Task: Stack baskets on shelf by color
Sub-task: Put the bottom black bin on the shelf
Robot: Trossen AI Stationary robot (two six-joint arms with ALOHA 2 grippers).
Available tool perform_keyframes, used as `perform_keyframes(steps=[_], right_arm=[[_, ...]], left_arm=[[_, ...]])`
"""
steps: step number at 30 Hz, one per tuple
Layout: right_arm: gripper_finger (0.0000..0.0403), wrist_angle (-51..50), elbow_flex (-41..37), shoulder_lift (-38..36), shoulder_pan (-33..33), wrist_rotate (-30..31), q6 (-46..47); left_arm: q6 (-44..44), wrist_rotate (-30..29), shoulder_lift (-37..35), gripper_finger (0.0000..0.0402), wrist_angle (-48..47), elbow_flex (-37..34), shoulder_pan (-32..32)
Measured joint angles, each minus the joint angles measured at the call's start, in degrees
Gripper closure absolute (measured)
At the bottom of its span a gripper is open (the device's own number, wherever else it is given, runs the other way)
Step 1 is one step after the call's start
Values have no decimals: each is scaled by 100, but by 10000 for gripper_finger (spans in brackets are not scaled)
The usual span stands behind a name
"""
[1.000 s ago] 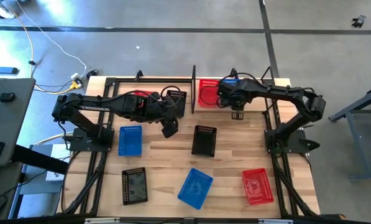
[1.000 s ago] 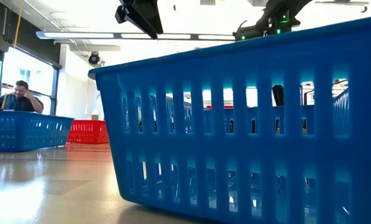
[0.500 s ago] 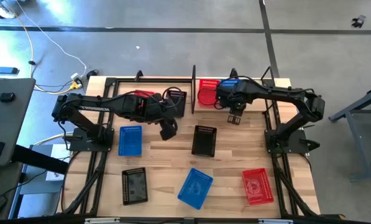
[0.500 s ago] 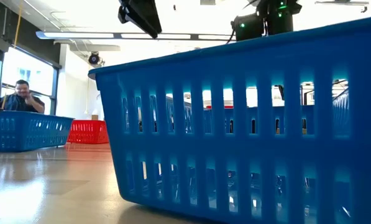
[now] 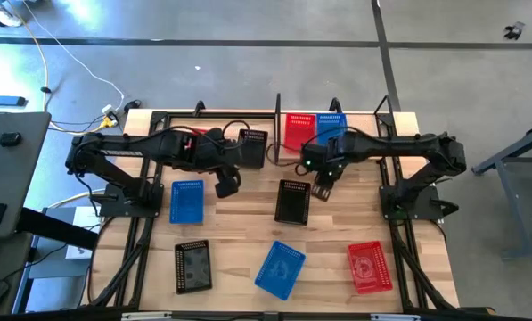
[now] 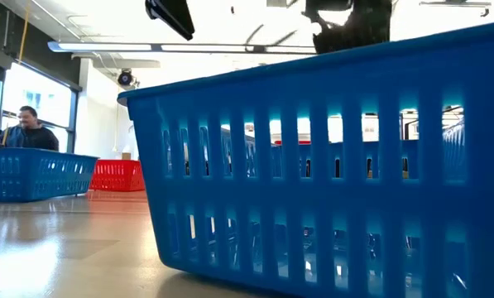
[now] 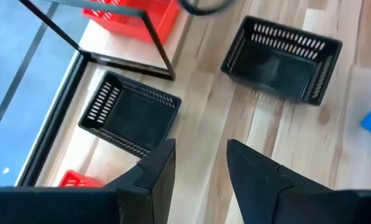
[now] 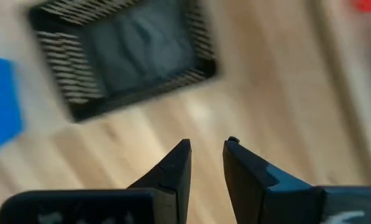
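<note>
Shelf (image 5: 279,159) at table's back edge holds 2 baskets: red (image 5: 298,130), blue (image 5: 330,127). One red, one blue placed, approx; seven left loose on table (image 5: 239,232), incl black basket (image 5: 293,201) mid-table. All rigid plastic, rectangular, slotted mesh walls; table pale wood planks. Right gripper (image 5: 320,190) just beside that basket, fingers apart, empty. Left gripper (image 5: 223,187) near blue basket (image 5: 186,201), likewise parted, nothing in it.
</note>
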Motion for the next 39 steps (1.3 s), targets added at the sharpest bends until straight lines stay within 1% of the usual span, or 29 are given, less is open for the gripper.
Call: perform_keyframes(steps=[2,4,9,12,18,23,27,29,31,39], right_arm=[[322,260,0,1,219,-205,113],[322,530,0,0,458,-271,244],[322,879,0,0,970,-159,726],[322,1204,0,0,1252,-122,758],[322,1563,0,0,1686,325,1142],[322,1544,0,1,1853,490,1564],[322,1545,0,0,1908,639,1676],[322,1543,0,1,1908,648,1680],[322,1542,0,0,1908,650,1696],[322,1373,0,2,1854,646,1267]], left_arm=[[-2,-2,-18,268,-32,8,4],[0,1,-34,268,-149,2,34],[-7,42,-49,268,-309,4,18],[-15,111,-49,268,-455,4,-31],[-263,544,-49,268,-698,4,-262],[-572,856,-49,268,-832,-62,-690],[-758,1332,-47,268,-885,-327,-1091],[-995,1487,-47,268,-970,-470,-1310],[-1364,1498,-45,268,-968,-635,-1536],[-3609,1493,-40,268,-1158,-944,-2323]])
